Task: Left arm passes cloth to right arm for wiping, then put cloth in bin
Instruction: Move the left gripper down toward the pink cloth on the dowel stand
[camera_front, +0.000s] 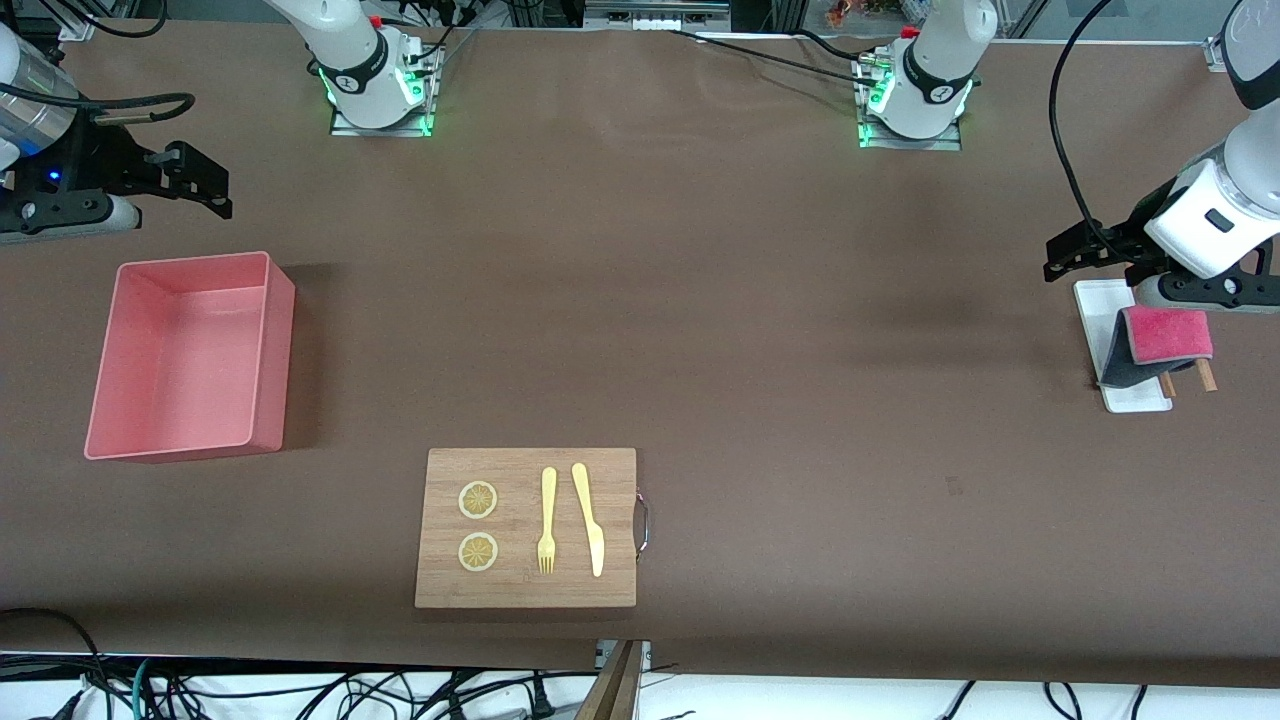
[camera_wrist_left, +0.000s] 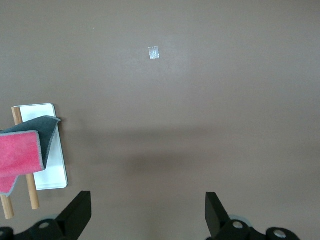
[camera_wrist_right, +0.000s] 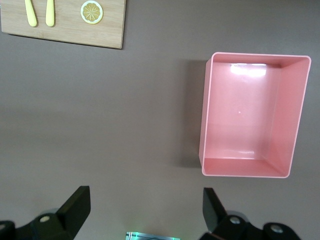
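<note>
A brown counter (camera_front: 700, 300) seen from above. At the right edge of the frame, the left end effector (camera_front: 1065, 255) hangs over bare counter just beside a white tray (camera_front: 1100, 300), its two black fingers (camera_wrist_left: 77, 212) spread wide apart and holding nothing. The cloth (camera_front: 1165, 335) lies draped over two thin wooden rods (camera_front: 1207, 375) on that tray, magenta-red face up, with a dark grey edge folded down toward the frame's centre.

At the upper left of the frame, the right end effector (camera_front: 205, 180) hangs over bare counter above the bin (camera_front: 280, 350), its fingers (camera_wrist_right: 75, 207) also spread wide and holding nothing. The bin, a salmon-pink box, sits at middle left of the frame.

At lower centre lies a wooden cutting board (camera_front: 610, 470) carrying two lemon slices (camera_front: 478, 500), a yellow fork (camera_front: 547, 520) and a yellow knife (camera_front: 588, 518). The fork lies between the slices and the knife. A metal handle (camera_front: 643, 525) shows at the board's right edge.
</note>
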